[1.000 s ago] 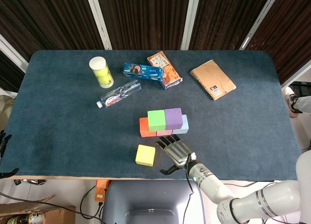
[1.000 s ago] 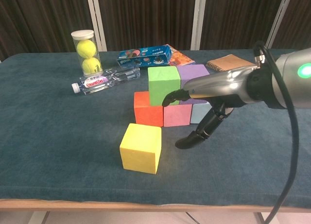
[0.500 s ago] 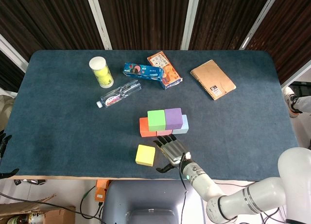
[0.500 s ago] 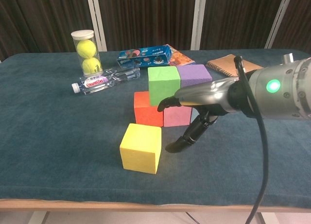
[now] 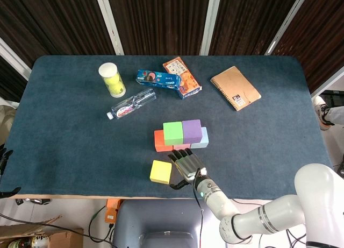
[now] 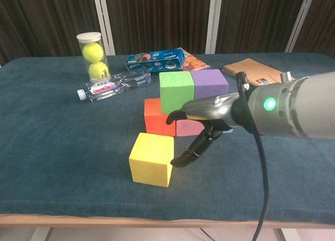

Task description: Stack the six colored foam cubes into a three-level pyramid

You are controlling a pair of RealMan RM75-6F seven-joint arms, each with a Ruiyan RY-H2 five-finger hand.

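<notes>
Right hand hovering open, holding nothing, beside yellow foam cube lower centre of frame. Risk: fingers brushing green foam cube, toppling half-built stack.

My right robot hand has dark grey metal fingers, a silver wrist with a green light, a black cable.

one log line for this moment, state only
stage: pyramid two levels up | robot hand (right): open, beside yellow cube, no contact | yellow cube: loose on table | left hand: idle, at far left edge of head view
</notes>
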